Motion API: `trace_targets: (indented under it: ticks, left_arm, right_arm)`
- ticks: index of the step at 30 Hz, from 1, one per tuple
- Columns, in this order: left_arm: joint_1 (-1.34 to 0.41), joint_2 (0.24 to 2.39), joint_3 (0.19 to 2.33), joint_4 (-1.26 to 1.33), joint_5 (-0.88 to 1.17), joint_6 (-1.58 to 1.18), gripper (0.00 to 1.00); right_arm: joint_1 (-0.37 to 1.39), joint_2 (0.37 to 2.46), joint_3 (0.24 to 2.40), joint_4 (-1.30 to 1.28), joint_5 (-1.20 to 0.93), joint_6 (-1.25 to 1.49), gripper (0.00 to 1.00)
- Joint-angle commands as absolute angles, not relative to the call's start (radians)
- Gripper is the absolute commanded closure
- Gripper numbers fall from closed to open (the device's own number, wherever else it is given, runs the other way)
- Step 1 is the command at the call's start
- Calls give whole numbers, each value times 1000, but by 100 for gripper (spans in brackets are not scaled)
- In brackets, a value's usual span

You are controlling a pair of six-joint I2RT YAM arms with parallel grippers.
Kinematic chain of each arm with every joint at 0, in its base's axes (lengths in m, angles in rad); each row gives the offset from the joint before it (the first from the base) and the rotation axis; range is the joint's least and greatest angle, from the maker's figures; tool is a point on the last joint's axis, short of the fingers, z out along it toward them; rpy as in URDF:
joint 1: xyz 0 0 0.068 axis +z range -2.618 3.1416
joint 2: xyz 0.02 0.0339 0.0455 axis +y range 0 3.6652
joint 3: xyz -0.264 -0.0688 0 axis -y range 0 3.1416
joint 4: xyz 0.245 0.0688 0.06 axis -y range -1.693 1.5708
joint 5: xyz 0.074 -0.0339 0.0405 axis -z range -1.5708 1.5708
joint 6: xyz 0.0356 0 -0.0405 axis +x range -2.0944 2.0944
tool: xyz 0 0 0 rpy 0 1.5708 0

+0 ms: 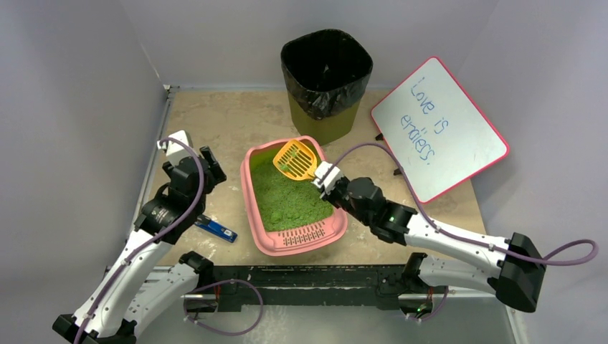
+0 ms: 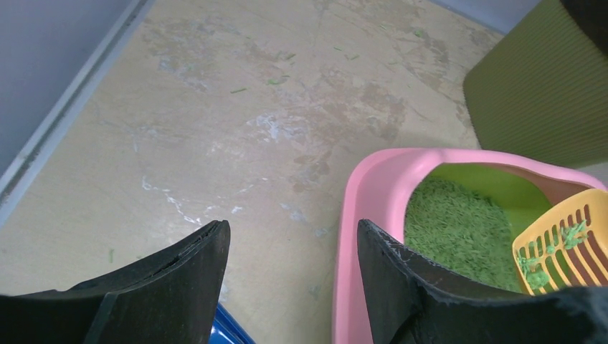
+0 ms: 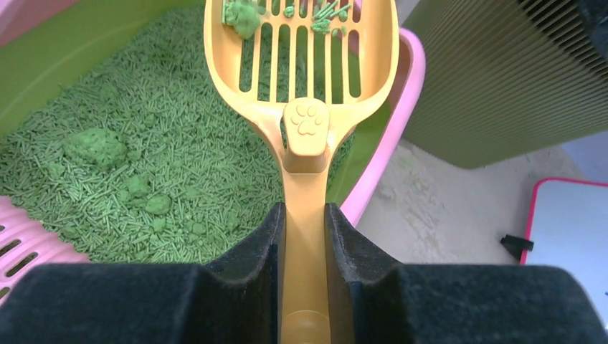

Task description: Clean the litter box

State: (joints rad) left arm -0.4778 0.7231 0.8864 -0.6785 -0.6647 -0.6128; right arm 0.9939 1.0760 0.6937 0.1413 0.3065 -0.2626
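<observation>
The pink litter box [image 1: 249, 201] holds green pellet litter [image 1: 287, 197], its slotted lip toward the arms. My right gripper [image 1: 324, 175] is shut on the handle of a yellow slotted scoop [image 1: 295, 159]. In the right wrist view the fingers [image 3: 267, 236] clamp the scoop [image 3: 305, 129], which is held over the box's far end with green clumps [image 3: 244, 18] in its blade. More clumps [image 3: 97, 147] lie in the litter. My left gripper [image 1: 206, 161] hovers open and empty left of the box; its right finger [image 2: 401, 265] is clear of the pink rim [image 2: 373, 186].
An olive bin [image 1: 326, 79] with a black bag stands just behind the box. A pink-framed whiteboard [image 1: 437, 129] leans at the right. A blue object [image 1: 215, 229] lies on the table left of the box, under my left gripper. Grey walls enclose the table.
</observation>
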Motion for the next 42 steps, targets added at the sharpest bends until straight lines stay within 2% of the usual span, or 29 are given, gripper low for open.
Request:
trace_targets:
  ticks: [1, 5, 16, 22, 27, 42]
  left_arm:
    - [-471, 696, 953, -677, -574, -682, 36]
    - [-471, 688, 974, -691, -518, -712, 36]
    - [-471, 675, 990, -710, -486, -728, 36]
    - [-471, 696, 989, -707, -501, -713, 36]
    - [-471, 690, 979, -702, -512, -705, 36]
    - [-471, 671, 922, -699, -555, -655, 36]
  right_arm:
    - [997, 987, 601, 484, 235, -343, 100]
    - [997, 995, 609, 484, 224, -293, 100]
    - [1000, 1003, 718, 205, 177, 263, 100]
    - [1000, 1040, 770, 103, 147, 310, 100]
    - [1000, 1056, 702, 199, 116, 85, 100]
    - [1001, 969, 859, -160, 244, -692, 100]
